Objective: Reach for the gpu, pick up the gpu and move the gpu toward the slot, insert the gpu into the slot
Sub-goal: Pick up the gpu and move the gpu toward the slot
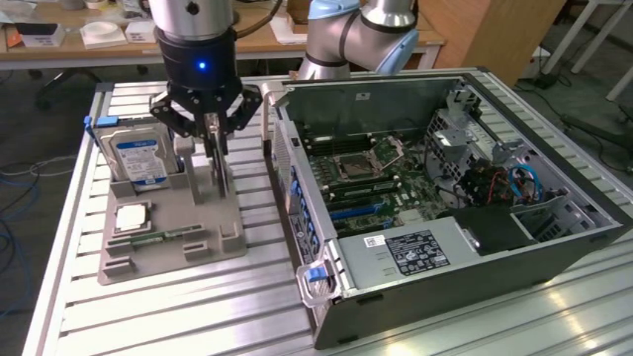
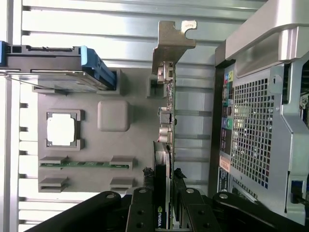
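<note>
The gpu (image 1: 219,174) (image 2: 166,111) is seen held upright above the grey holder (image 1: 178,256), which is laid on the table (image 1: 198,311). In the exterior view the card is placed at three o'clock from the hard drive (image 1: 138,156), just beside it. It is at nine o'clock from the open case (image 1: 445,245) and apart from it.

The gripper (image 1: 210,137) (image 2: 165,173) is set on the card from above. Its fingers (image 2: 146,193) are brought narrow onto the two faces, so the gpu is held between them. In the wrist view the card is seen edge-on, with the metal bracket (image 2: 169,43) at its far end. The lower edge is lifted out of the holder.

In the holder a chip (image 1: 130,217) is laid at six o'clock from the hard drive, and a green memory stick (image 1: 163,237) at six o'clock from the chip.
</note>
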Controlling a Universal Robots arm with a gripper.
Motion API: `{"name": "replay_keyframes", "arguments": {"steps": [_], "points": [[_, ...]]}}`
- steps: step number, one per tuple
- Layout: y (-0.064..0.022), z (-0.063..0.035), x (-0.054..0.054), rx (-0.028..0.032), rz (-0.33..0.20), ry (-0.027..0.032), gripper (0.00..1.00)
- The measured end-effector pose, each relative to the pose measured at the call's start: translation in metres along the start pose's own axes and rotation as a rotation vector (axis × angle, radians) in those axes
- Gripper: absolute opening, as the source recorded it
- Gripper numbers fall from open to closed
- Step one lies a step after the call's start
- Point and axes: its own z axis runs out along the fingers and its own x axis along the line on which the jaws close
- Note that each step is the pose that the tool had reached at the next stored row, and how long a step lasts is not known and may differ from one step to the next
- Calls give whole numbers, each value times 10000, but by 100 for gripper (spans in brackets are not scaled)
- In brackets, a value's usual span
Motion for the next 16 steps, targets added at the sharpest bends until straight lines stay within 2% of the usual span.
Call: {"name": "replay_keyframes", "arguments": {"steps": [16], "points": [[13, -353, -6, 1, 0, 0, 26]]}}
